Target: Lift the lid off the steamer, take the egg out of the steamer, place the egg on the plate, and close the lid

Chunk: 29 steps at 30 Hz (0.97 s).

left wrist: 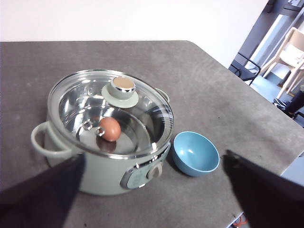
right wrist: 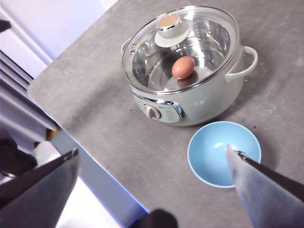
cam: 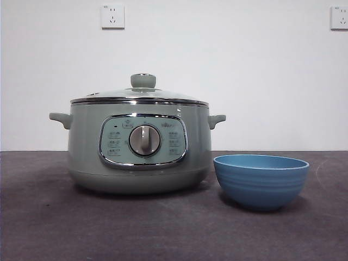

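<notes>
- The steamer (cam: 138, 152) sits left of centre in the front view, squat and pale green, its chrome-framed panel and silver dial (cam: 144, 140) facing us.
- The lid (cam: 139, 95) is on, seated flat on the pot's rim, with the green knob (cam: 143, 80) standing at the very top.
- Just to the right, low in the frame, sits the plate (cam: 261, 179), a blue ribbed bowl; it stands close beside the steamer, a small gap between them.
- No arm shows anywhere in the front view; just the dark table (cam: 49, 228), the white wall and two sockets (cam: 112, 16) up high.
- From the left wrist view the egg (left wrist: 109, 128) is plain to see through the glass lid: brown, lying on the shiny floor inside the steamer, left of centre in that frame.
- The left gripper (left wrist: 152, 190) hangs high above the table, its two black jaws spread wide at the lower corners, nothing between them.
- The right wrist view looks down on the same pot, upper middle of the frame, egg under the lid, bowl at lower right.
- The right gripper (right wrist: 152, 190) is likewise up in the air, jaws wide apart and empty, one jaw crossing the edge of the bowl in the picture.
</notes>
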Motion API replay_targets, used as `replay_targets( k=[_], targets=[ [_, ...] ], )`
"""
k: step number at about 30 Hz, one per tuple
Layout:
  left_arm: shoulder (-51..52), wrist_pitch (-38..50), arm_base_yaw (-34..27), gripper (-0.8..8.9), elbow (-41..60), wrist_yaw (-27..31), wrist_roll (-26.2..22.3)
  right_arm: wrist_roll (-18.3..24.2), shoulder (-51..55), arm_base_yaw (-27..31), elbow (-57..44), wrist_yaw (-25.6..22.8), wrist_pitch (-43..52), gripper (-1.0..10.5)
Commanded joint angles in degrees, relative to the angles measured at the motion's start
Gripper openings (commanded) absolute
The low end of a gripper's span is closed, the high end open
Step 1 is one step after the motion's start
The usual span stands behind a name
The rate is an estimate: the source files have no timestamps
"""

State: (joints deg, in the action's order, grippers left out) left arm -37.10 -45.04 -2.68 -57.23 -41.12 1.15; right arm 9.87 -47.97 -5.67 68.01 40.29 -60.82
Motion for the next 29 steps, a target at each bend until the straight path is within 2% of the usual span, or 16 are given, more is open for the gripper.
replay_targets(
  k=[1, 9, 16, 21, 29],
  targets=[
    [-2.56, 2.62, 1.46, 5.38, -0.24, -0.15, 0.33, 0.02, -0.39, -0.17, 0.15, 0.09, 0.31, 5.4],
    [-13.64, 16.5, 9.51, 5.39, -0.26, 1.81, 2.56, 0.02, -2.32, -0.17, 0.15, 0.09, 0.33, 5.4],
    [-25.24, 30.14, 17.35, 5.39, -0.26, 12.87, 3.19, 0.02, -3.61, -0.17, 0.15, 0.07, 0.33, 5.4],
    [-33.24, 38.64, 20.81, 5.39, -0.33, 18.23, 3.13, 0.02, -4.17, -0.17, 0.15, 0.07, 0.31, 5.4],
    [-46.56, 40.5, 25.29, 5.38, -8.59, 26.18, -1.92, 0.02, -4.59, -0.17, 0.15, 0.07, 0.33, 5.4]
  ],
)
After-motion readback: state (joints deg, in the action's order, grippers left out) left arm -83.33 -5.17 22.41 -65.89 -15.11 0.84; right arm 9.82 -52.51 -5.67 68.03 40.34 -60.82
